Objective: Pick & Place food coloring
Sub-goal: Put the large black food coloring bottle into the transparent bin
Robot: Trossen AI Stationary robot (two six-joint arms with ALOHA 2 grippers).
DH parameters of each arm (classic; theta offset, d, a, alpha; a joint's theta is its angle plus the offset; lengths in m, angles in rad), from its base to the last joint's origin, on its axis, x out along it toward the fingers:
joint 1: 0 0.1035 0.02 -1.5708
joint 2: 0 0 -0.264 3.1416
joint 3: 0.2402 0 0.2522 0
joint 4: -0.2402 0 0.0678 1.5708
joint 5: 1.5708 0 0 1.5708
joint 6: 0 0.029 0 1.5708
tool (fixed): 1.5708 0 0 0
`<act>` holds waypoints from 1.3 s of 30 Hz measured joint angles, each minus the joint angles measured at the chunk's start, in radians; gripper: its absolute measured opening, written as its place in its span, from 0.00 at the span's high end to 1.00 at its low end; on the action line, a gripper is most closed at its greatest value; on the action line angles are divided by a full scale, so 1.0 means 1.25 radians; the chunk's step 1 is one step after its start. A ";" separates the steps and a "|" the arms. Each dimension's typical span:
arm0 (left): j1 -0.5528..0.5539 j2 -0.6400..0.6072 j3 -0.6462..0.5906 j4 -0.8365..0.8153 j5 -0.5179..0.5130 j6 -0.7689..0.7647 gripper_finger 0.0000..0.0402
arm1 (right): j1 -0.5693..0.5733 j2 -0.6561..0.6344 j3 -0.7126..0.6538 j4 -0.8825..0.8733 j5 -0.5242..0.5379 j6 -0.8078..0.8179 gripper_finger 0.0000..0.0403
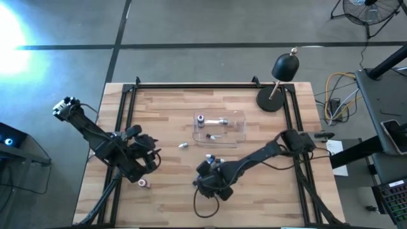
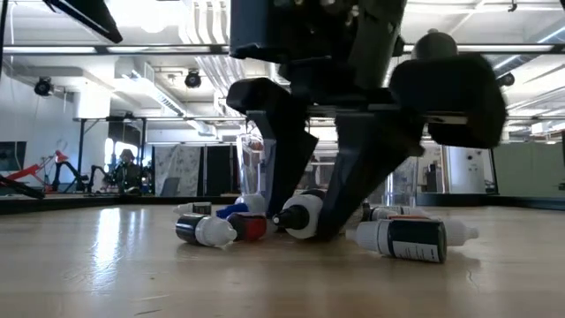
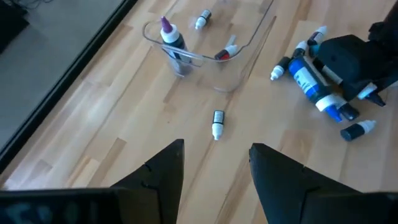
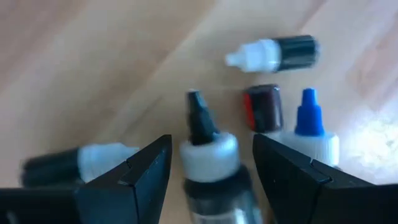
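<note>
Several tiny food coloring bottles lie on their sides in a cluster (image 1: 210,159) near the table's middle. My right gripper (image 4: 211,142) is open and down at the table over this cluster. Its fingers stand on either side of a dark bottle with a white collar and black tip (image 4: 208,152), which also shows in the low view (image 2: 300,216). A gap shows on each side. A clear tray (image 1: 236,132) behind holds three bottles. One bottle (image 3: 217,124) lies alone between tray and my left gripper (image 3: 216,165), which is open above the table's left part. Another bottle (image 1: 144,184) lies near the left arm.
Around the framed bottle lie a white-capped dark bottle (image 4: 273,53), a red-labeled one (image 4: 261,107) and a blue-tipped one (image 4: 309,121). A black lamp (image 1: 283,79) stands at the far right corner. Black frame rails (image 1: 124,108) run along the table's sides.
</note>
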 joint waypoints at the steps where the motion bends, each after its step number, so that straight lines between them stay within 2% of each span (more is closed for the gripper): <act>1: 0.000 -0.003 -0.003 0.005 0.000 -0.006 0.61 | -0.005 -0.002 -0.001 -0.005 0.000 -0.005 0.46; 4: 0.000 -0.008 -0.012 0.021 -0.001 -0.015 0.61 | -0.020 -0.004 -0.006 -0.026 -0.003 -0.020 0.49; 11: 0.000 -0.008 -0.030 0.045 0.000 -0.055 0.61 | -0.042 -0.004 0.003 -0.024 -0.066 -0.026 0.64; 14: 0.000 -0.007 -0.036 0.048 0.000 -0.079 0.61 | -0.041 -0.005 0.015 -0.025 -0.071 -0.013 0.66; 19: 0.000 -0.006 -0.035 0.049 0.000 -0.103 0.61 | -0.059 -0.030 0.051 -0.017 -0.098 0.122 0.66; 22: 0.000 -0.006 -0.035 0.050 0.000 -0.106 0.61 | -0.086 -0.085 0.047 0.025 -0.082 0.239 0.66; 24: 0.000 -0.006 -0.035 0.055 0.000 -0.106 0.61 | -0.104 -0.146 0.022 0.073 -0.036 0.318 0.66; 27: 0.000 -0.006 -0.035 0.057 -0.005 -0.106 0.61 | -0.126 -0.255 -0.052 0.156 0.091 0.444 0.66; 34: 0.001 -0.006 -0.035 0.062 -0.035 -0.106 0.61 | -0.127 -0.520 -0.368 0.412 0.446 0.696 0.65; 37: 0.001 -0.006 -0.035 0.061 -0.042 -0.103 0.61 | -0.107 -0.594 -0.488 0.481 0.615 0.772 0.64; 39: 0.001 -0.006 -0.035 0.061 -0.042 -0.103 0.61 | -0.098 -0.628 -0.554 0.513 0.692 0.815 0.64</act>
